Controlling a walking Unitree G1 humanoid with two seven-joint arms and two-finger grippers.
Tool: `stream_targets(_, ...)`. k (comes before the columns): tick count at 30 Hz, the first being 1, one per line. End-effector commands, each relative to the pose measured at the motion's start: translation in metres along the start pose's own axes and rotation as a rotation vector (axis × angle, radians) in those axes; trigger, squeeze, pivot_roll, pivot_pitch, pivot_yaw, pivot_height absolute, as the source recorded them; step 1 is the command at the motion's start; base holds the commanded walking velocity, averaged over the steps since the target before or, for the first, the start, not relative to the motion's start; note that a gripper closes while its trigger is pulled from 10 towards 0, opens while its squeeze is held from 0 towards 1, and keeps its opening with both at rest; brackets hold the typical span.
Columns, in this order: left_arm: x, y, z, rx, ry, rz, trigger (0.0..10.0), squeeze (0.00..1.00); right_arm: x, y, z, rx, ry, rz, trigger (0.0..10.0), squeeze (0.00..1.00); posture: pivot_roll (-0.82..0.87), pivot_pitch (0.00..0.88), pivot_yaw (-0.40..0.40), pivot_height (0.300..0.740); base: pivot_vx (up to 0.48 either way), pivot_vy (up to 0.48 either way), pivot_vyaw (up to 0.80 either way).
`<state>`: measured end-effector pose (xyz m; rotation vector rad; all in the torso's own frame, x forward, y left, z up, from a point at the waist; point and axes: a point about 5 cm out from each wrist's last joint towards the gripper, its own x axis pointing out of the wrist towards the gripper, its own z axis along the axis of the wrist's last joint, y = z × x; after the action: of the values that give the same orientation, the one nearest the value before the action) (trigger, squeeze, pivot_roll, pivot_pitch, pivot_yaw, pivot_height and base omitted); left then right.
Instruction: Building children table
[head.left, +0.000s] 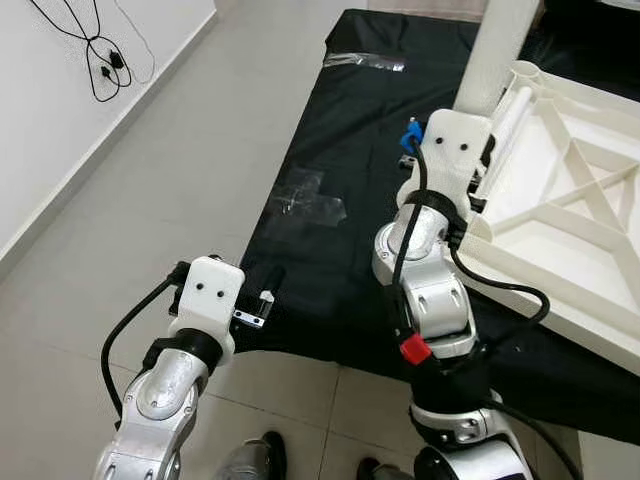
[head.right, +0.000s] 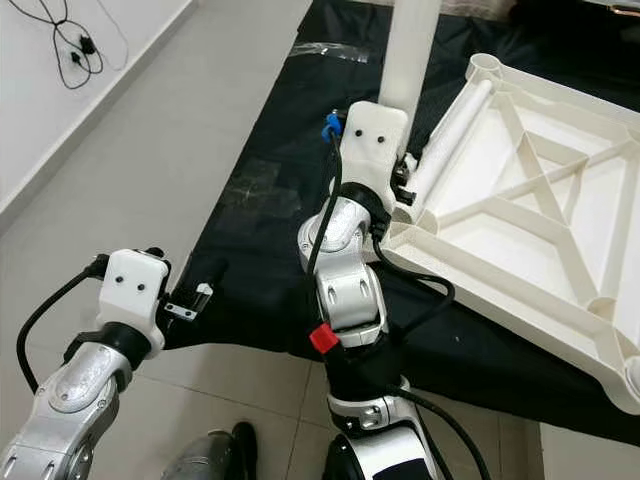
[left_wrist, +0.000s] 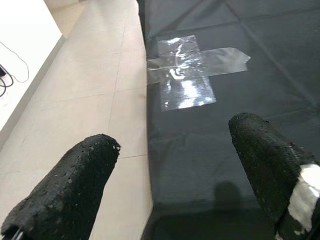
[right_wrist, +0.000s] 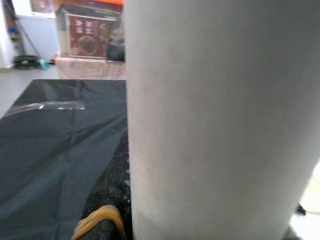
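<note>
An upside-down white table top lies on a black mat. At its near left corner a white table leg stands upright. My right gripper is shut on this leg low down; in the right wrist view a black finger presses against the leg. A second white leg lies inside the table top along its left rim. My left gripper hovers open over the mat's near left edge, its fingers holding nothing.
A patch of clear tape is stuck on the mat ahead of the left gripper. Beige floor tiles stretch left to a white wall, where a black cable lies. A small blue part sits by the right wrist.
</note>
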<state>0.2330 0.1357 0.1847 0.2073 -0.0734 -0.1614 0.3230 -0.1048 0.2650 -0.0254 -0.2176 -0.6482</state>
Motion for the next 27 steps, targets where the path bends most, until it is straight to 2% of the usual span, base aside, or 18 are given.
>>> stream_targets(1, -0.001, 0.001, -0.005, 0.01, 0.02, -0.002, 10.0, 0.0, -0.035, 0.016, -0.068, -0.053, 0.444, -0.067, 10.0, 0.0, 0.14, 0.265, -0.04, 0.74, 0.0, 0.0, 0.0)
stream_targets(3, -0.001, 0.001, -0.005, 0.01, 0.02, -0.002, 10.0, 0.0, -0.035, 0.016, -0.068, -0.053, 0.444, -0.067, 10.0, 0.0, 0.14, 0.265, -0.04, 0.74, 0.0, 0.0, 0.0)
stream_targets(7, -0.001, 0.001, -0.005, 0.011, 0.021, -0.005, 10.0, 0.0, -0.023, 0.009, -0.076, 0.019, 0.568, -0.21, 10.0, 0.0, 0.14, 0.269, -0.037, 0.74, 0.0, 0.0, 0.0)
stream_targets(14, -0.001, 0.001, -0.006, 0.014, 0.023, -0.006, 10.0, 0.0, -0.021, 0.007, -0.077, 0.077, 0.586, -0.247, 10.0, 0.0, 0.14, 0.276, -0.035, 0.74, 0.0, 0.0, 0.0)
stream_targets(20, -0.001, 0.001, -0.006, 0.016, 0.023, -0.008, 10.0, 0.0, -0.019, 0.014, -0.068, 0.083, 0.527, -0.197, 10.0, 0.0, 0.15, 0.275, -0.035, 0.74, 0.0, 0.0, 0.0)
stream_targets(21, -0.001, -0.005, -0.005, 0.006, 0.021, -0.055, 10.0, 0.0, -0.019, 0.019, -0.064, 0.086, 0.484, -0.148, 10.0, 0.0, 0.15, 0.273, -0.035, 0.74, 0.0, 0.0, 0.0)
stream_targets(24, -0.001, -0.008, -0.004, 0.006, 0.02, -0.075, 10.0, 0.0, -0.018, 0.02, -0.062, 0.088, 0.468, -0.133, 10.0, 0.0, 0.15, 0.273, -0.035, 0.74, 0.0, 0.0, 0.0)
stream_targets(27, -0.004, -0.017, -0.004, -0.01, 0.015, -0.142, 10.0, 0.0, -0.017, 0.022, -0.055, 0.095, 0.409, -0.103, 10.0, 0.0, 0.14, 0.271, -0.035, 0.74, 0.0, 0.0, 0.0)
